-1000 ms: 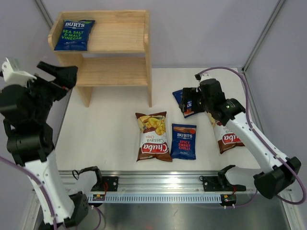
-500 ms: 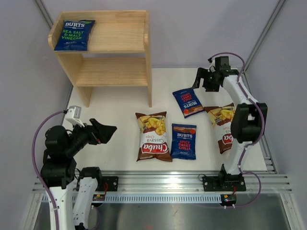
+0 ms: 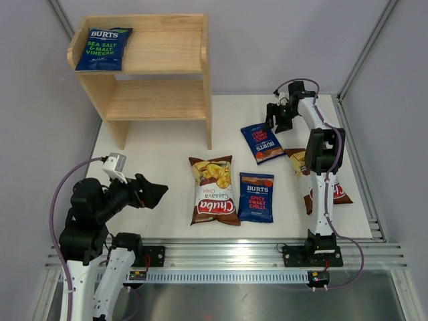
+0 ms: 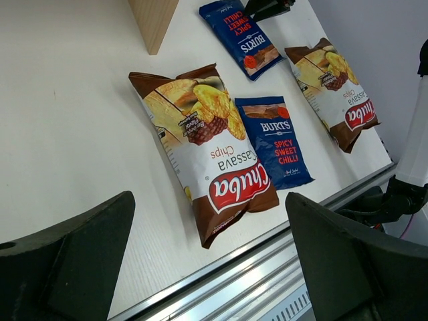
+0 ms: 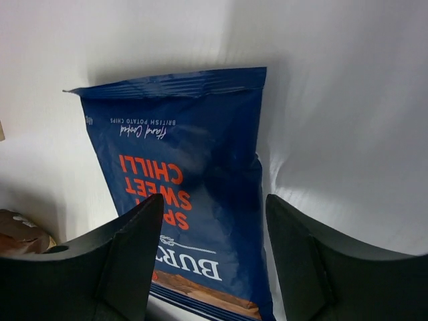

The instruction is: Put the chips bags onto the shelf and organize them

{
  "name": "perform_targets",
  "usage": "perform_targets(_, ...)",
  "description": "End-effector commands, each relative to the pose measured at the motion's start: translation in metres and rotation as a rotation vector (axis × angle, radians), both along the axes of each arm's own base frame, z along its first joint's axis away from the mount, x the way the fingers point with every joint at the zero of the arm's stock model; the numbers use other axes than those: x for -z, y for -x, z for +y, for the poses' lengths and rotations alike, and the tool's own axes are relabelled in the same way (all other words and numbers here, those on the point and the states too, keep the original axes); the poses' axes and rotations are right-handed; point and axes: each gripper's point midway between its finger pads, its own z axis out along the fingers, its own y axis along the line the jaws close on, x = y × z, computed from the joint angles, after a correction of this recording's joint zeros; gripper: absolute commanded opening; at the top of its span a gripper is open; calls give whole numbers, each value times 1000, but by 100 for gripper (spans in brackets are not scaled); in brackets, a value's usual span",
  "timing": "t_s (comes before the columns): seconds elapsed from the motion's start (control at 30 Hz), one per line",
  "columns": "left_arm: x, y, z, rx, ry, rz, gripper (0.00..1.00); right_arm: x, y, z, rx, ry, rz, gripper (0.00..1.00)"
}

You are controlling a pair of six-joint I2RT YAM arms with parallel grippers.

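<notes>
Chips bags are mostly on the table. Only the green-lettered Burts bag lies on the shelf, at the left end of the top tier, and the shelf stands in the far left corner. The one being gone for, as I read it, is the tilted Burts bag, towards the far right of the table. The right gripper hangs over it with its jaws parted to either side of the bag's width and nothing caught between them; how high it sits I cannot tell. That bag lies flat, its long axis running from the far edge to the near edge and leaning a little right. Its name end points near and its plain sealed end far. The worry is the grip: a glossy bag lying flat gives the fingers little to bite, so they may skid off the film or press down and crush the chips. A drag could also shove the right Chuba bag, whose corner is just beside it. The left gripper hovers wide open and empty by the near left corner.
</notes>
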Motion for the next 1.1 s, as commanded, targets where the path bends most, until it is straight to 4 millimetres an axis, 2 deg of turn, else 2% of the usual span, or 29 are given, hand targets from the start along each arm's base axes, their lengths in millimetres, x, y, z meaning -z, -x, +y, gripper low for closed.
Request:
perform_targets(0.0,-4,-3,-1,17,-9,-42,99,-5,11,12,-68,-79,40,69)
perform_targets(0.3,-1,-2,-4,30,-2,-39,99,9,19,13,-35,-84,99,58)
perform_targets(0.43,2,-3,-5,33,3,-31,99,11,16,10,11,-75,73,41)
perform_targets(0.53,2,-2,-5,37,3,-31,99,7,16,9,33,-71,49,37)
perform_targets(0.63,4,-4,-4,31,-1,-26,99,3,17,11,46,-85,31,25)
perform_targets(0.67,4,-4,-4,30,-2,-26,99,0,17,12,68,-98,34,17)
perform_targets(0.77,5,-6,-4,25,-3,-14,99,-18,16,17,102,-144,-17,0)
perform_targets(0.8,5,-6,-3,22,-5,-9,99,-26,9,17,118,-155,-60,0)
perform_targets(0.87,6,-8,-3,16,-7,-1,99,-42,13,17,172,-174,-80,0)
perform_targets(0.9,6,-8,-2,11,-6,5,99,-51,7,17,189,-188,-124,0)
perform_targets(0.97,8,-13,2,-19,-10,15,99,-70,13,18,249,-227,-150,0)
perform_targets(1.0,10,-15,2,-34,-4,35,99,-81,8,18,269,-250,-198,0)
perform_targets(1.07,10,-21,4,-60,9,47,99,-101,16,18,338,-300,-216,0)
